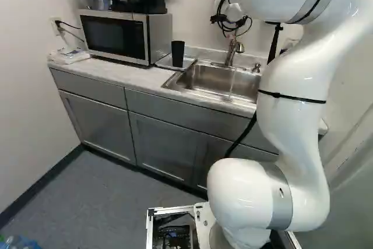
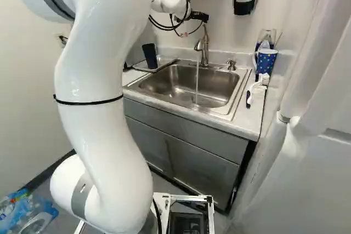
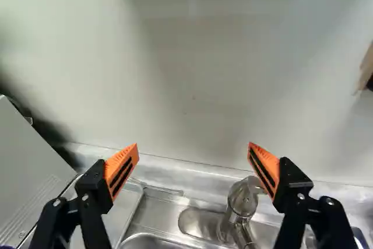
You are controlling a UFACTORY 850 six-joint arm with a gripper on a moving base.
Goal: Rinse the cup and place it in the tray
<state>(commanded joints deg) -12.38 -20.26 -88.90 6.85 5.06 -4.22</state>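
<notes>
Cup (image 1: 178,54), inside too dark to make out, plain black and slightly wider at the rim, upright in the tray (image 1: 189,62) beside the sink (image 1: 215,75), with fingers (image 2: 202,17) spread wide, gripping nothing.

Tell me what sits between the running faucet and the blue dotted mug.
A metal soap pump, between the faucet and the mug. The right base view shows it.

Left base view: set back at the arm's (image 1: 291,126) 8 o'clock, facing 12, tilted down.
Right base view: from its 4 o'clock, same facing.
Wrist view: close, facing wall (image 3: 192,74).
Sink (image 2: 184,83): shared by both base views.
</notes>
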